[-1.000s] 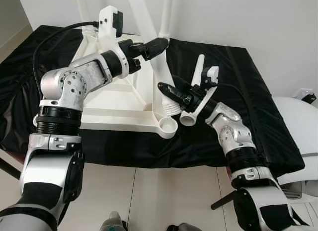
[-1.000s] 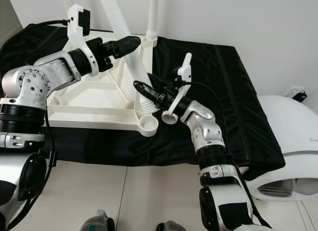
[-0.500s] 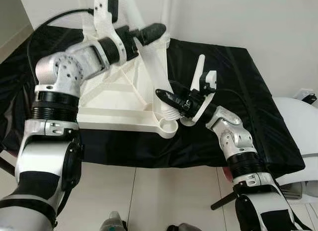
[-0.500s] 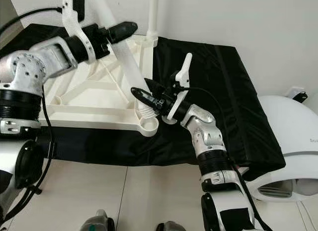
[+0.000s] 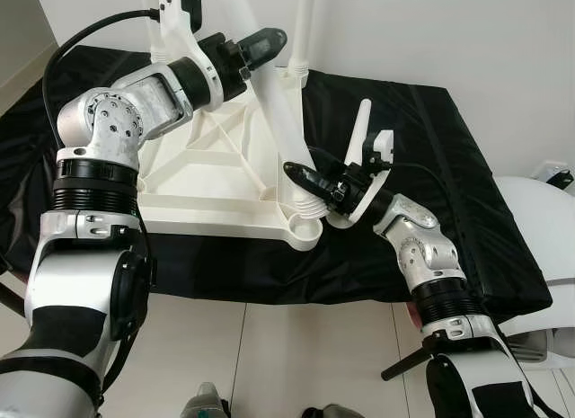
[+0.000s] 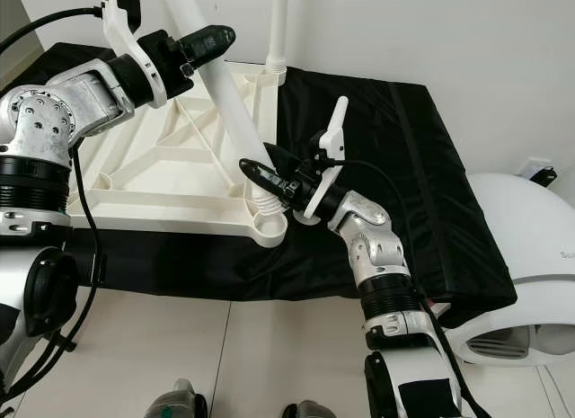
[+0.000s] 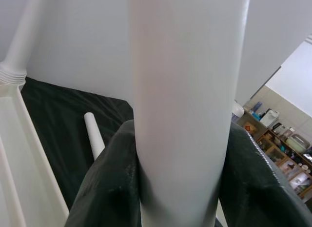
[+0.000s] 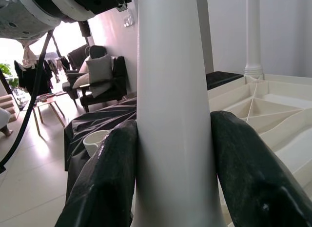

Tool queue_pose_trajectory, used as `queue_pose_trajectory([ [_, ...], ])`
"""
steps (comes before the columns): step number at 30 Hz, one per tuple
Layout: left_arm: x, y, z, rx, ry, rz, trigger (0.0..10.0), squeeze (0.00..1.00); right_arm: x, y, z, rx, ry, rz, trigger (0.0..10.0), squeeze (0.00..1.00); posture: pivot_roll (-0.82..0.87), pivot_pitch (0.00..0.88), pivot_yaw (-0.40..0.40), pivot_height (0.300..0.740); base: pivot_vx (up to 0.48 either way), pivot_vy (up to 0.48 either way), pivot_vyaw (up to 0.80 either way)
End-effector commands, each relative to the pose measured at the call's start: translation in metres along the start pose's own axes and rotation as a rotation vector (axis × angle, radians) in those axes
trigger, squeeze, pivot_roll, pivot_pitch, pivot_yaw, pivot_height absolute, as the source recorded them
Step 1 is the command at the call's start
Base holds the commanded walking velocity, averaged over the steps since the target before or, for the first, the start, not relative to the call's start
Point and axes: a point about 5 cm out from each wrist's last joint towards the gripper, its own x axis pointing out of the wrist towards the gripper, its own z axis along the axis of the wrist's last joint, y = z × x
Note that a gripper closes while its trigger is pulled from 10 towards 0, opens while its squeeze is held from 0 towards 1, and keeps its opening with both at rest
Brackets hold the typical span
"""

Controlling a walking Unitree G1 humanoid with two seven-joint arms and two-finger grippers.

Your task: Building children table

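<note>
An upturned white table top (image 5: 202,180) lies on a surface covered in black cloth. A white table leg (image 5: 283,121) leans steeply over it, its ribbed lower end at the front right corner socket (image 5: 305,229). My left gripper (image 5: 260,42) is shut on the leg's upper part; black fingers (image 7: 105,188) flank the leg (image 7: 185,90). My right gripper (image 5: 305,177) is shut on the leg just above the ribs, its fingers (image 8: 107,178) on both sides of the leg (image 8: 173,114). A loose leg (image 5: 360,126) lies on the cloth behind the right wrist.
An upright leg (image 5: 305,31) stands in a back corner of the table top by the white wall. A white rounded appliance (image 5: 539,211) sits at the right. The black cloth (image 5: 449,166) ends at a front edge above the tiled floor (image 5: 296,346).
My left gripper has raised the leg's upper end, so the leg now leans a little further left. The right gripper has brought the ribbed end slightly down, closer onto the corner socket.
</note>
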Motion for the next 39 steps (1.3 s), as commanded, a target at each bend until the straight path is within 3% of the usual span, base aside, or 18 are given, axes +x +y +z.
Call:
queue_pose_trajectory([
  [1, 0.002, -0.019, 0.002, 0.008, 0.004, -0.247, 0.0, 0.00, 0.001, -0.001, 0.005, -0.017, -0.016, -0.007, 10.0, 0.00, 0.05, 0.000, -0.041, 0.740, 0.000, 0.000, 0.00],
  [12, 0.003, -0.021, -0.004, 0.016, 0.015, -0.261, 0.0, 0.00, 0.003, 0.000, 0.008, -0.022, -0.020, -0.004, 10.0, 0.00, 0.05, 0.009, -0.040, 0.740, 0.000, 0.000, 0.00],
  [13, 0.003, -0.024, -0.005, 0.077, 0.035, -0.270, 10.0, 0.00, 0.003, 0.000, 0.007, -0.022, -0.007, 0.001, 10.0, 0.00, 0.05, 0.013, -0.041, 0.740, 0.000, 0.000, 0.00],
  [15, 0.004, -0.031, -0.006, 0.182, 0.062, -0.296, 10.0, 0.00, 0.002, 0.000, 0.006, -0.019, 0.015, 0.013, 10.0, 0.04, 0.05, 0.015, -0.042, 0.740, 0.000, 0.000, 0.00],
  [17, 0.004, -0.031, -0.006, 0.182, 0.062, -0.296, 10.0, 0.00, 0.002, 0.000, 0.006, -0.019, 0.015, 0.013, 10.0, 0.04, 0.05, 0.015, -0.042, 0.740, 0.000, 0.000, 0.00],
  [18, 0.005, -0.036, -0.008, 0.248, 0.078, -0.303, 10.0, 0.00, 0.001, -0.001, 0.007, -0.011, 0.030, 0.022, 10.0, 1.00, 0.05, 0.016, -0.044, 0.740, 0.000, 0.000, 0.00],
  [19, 0.005, -0.036, -0.008, 0.248, 0.078, -0.303, 10.0, 0.00, 0.001, -0.001, 0.007, -0.011, 0.030, 0.022, 10.0, 1.00, 0.05, 0.016, -0.044, 0.740, 0.000, 0.000, 0.00],
  [21, 0.007, -0.044, -0.011, 0.350, 0.093, -0.318, 10.0, 0.00, 0.001, -0.002, 0.009, -0.011, 0.051, 0.040, 10.0, 1.00, 0.05, 0.016, -0.046, 0.740, 0.000, 0.000, 0.00],
  [22, 0.007, -0.044, -0.011, 0.350, 0.093, -0.318, 10.0, 0.00, 0.001, -0.002, 0.009, -0.011, 0.051, 0.040, 10.0, 1.00, 0.05, 0.016, -0.046, 0.740, 0.000, 0.000, 0.00],
  [25, 0.010, -0.055, -0.014, 0.462, 0.107, -0.343, 10.0, 0.00, 0.003, -0.006, 0.014, -0.038, 0.086, 0.041, 10.0, 1.00, 0.05, 0.017, -0.048, 0.740, 0.000, 0.000, 0.00],
  [28, 0.011, -0.062, -0.016, 0.500, 0.112, -0.370, 10.0, 0.00, 0.005, -0.007, 0.017, -0.053, 0.108, 0.053, 10.0, 1.00, 0.05, 0.017, -0.052, 0.740, 0.000, 0.000, 0.00],
  [36, 0.011, -0.062, -0.016, 0.500, 0.112, -0.370, 10.0, 0.00, 0.005, -0.007, 0.017, -0.053, 0.108, 0.053, 10.0, 1.00, 0.05, 0.017, -0.052, 0.740, 0.000, 0.000, 0.00],
  [37, 0.011, -0.066, -0.017, 0.511, 0.113, -0.391, 10.0, 0.00, 0.006, -0.007, 0.019, -0.057, 0.120, 0.061, 10.0, 0.19, 0.05, 0.018, -0.053, 0.740, 0.000, 0.000, 0.00],
  [38, 0.011, -0.066, -0.017, 0.511, 0.113, -0.391, 10.0, 0.00, 0.006, -0.007, 0.019, -0.057, 0.120, 0.061, 10.0, 0.19, 0.05, 0.018, -0.053, 0.740, 0.000, 0.000, 0.00],
  [39, 0.012, -0.075, -0.019, 0.534, 0.119, -0.430, 10.0, 0.00, 0.010, -0.008, 0.022, -0.054, 0.146, 0.060, 10.0, 0.00, 0.05, 0.012, -0.056, 0.740, 0.000, 0.000, 0.00],
])
